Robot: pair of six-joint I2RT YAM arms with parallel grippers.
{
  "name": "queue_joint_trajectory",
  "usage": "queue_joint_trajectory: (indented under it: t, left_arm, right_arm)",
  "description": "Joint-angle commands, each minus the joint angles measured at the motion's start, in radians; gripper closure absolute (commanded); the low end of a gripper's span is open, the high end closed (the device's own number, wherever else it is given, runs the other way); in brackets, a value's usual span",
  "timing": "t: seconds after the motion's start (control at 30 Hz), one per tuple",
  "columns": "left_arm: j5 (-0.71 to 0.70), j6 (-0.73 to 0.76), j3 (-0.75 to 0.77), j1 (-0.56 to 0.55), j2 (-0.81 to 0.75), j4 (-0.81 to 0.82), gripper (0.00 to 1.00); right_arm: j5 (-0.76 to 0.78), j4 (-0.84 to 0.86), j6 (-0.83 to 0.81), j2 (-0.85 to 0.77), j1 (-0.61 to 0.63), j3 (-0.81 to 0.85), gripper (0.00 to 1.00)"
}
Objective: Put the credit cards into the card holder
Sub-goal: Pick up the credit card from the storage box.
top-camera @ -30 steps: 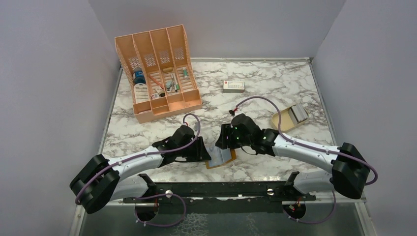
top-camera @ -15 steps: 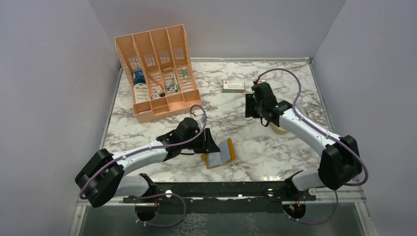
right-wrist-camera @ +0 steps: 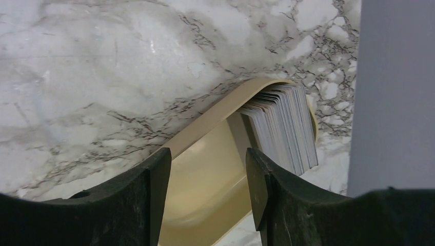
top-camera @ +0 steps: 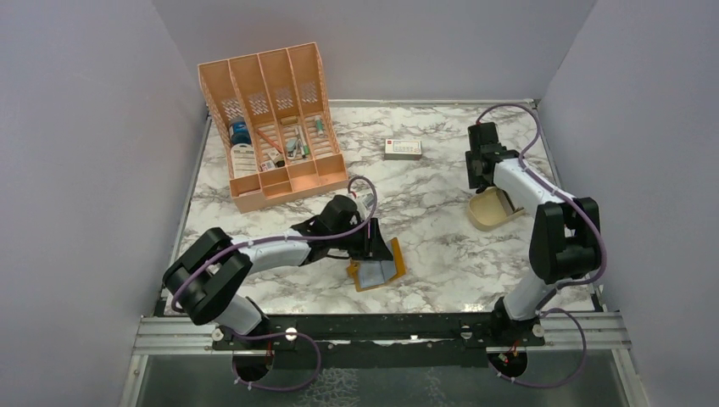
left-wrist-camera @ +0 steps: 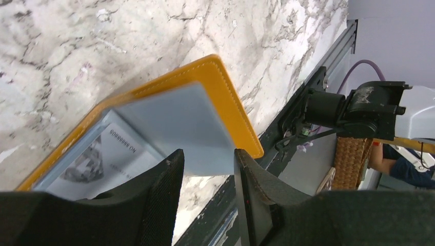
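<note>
Mustard-orange folding card holder [left-wrist-camera: 215,97] is laid open on the white marble desk [left-wrist-camera: 102,46]. Its grey-blue lining is seen in the gap of the open left fingers [left-wrist-camera: 154,205]. Thin grey credit cards [right-wrist-camera: 284,128] are stood in a tan oval dish [right-wrist-camera: 205,184], just past the open right fingers [right-wrist-camera: 138,205], not touched.

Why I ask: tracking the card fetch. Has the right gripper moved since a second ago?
Yes. The right gripper swung away from the card holder, toward the far right of the table, and now hangs over the tan dish.
</note>
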Motion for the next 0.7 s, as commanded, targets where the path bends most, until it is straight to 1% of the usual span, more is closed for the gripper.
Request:
queue_joint_trajectory:
  t: [0.0, 0.03, 0.13, 0.33, 0.57, 0.67]
  left_arm:
    - [0.059, 0.027, 0.047, -0.008, 0.052, 0.061, 0.57]
    - [0.061, 0.028, 0.053, -0.009, 0.060, 0.061, 0.57]
    - [0.069, 0.031, 0.065, -0.014, 0.086, 0.065, 0.57]
    - [0.080, 0.038, 0.090, -0.034, 0.142, 0.072, 0.57]
    - [0.075, 0.038, 0.103, -0.063, 0.199, 0.094, 0.58]
    - [0.073, 0.042, 0.108, -0.074, 0.214, 0.096, 0.58]
  right_arm:
    - [0.112, -0.039, -0.087, 0.061, -0.018, 0.042, 0.44]
    - [0.135, -0.039, -0.098, 0.072, -0.025, 0.041, 0.43]
    - [0.142, -0.037, -0.132, 0.093, -0.050, 0.047, 0.43]
    - [0.182, 0.037, -0.237, 0.081, -0.062, 0.002, 0.43]
    - [0.133, 0.068, -0.279, 0.081, -0.078, -0.015, 0.43]
    - [0.139, 0.077, -0.292, 0.087, -0.080, -0.018, 0.43]
